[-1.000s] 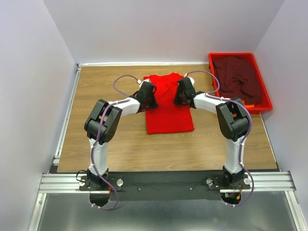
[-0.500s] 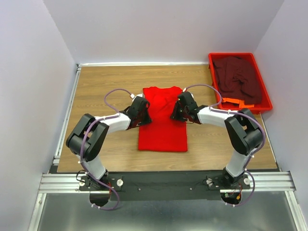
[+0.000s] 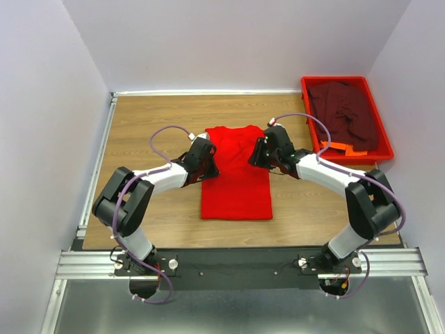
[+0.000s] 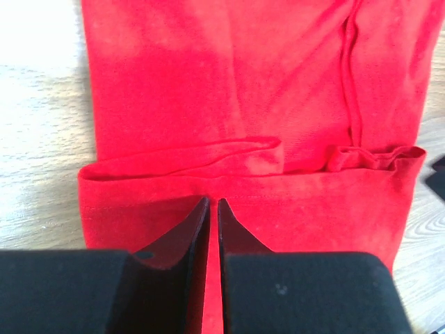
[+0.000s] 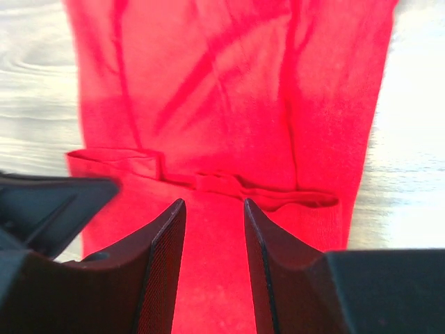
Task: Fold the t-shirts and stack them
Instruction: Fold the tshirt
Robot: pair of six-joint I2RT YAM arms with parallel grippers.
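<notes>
Maroon t-shirt crumpled inside red tray.

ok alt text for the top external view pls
Two robot arms reach over a partly folded red t-shirt on a wooden table, the left gripper pinching one edge, the right gripper open at the other. A maroon t-shirt lies in a red tray far right.

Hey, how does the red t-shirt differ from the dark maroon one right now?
The red t-shirt lies flat on the table, folded into a narrow strip; the maroon t-shirt sits crumpled in the red tray. The red one is bright, the maroon one dark. Both are plain cloth.
</notes>
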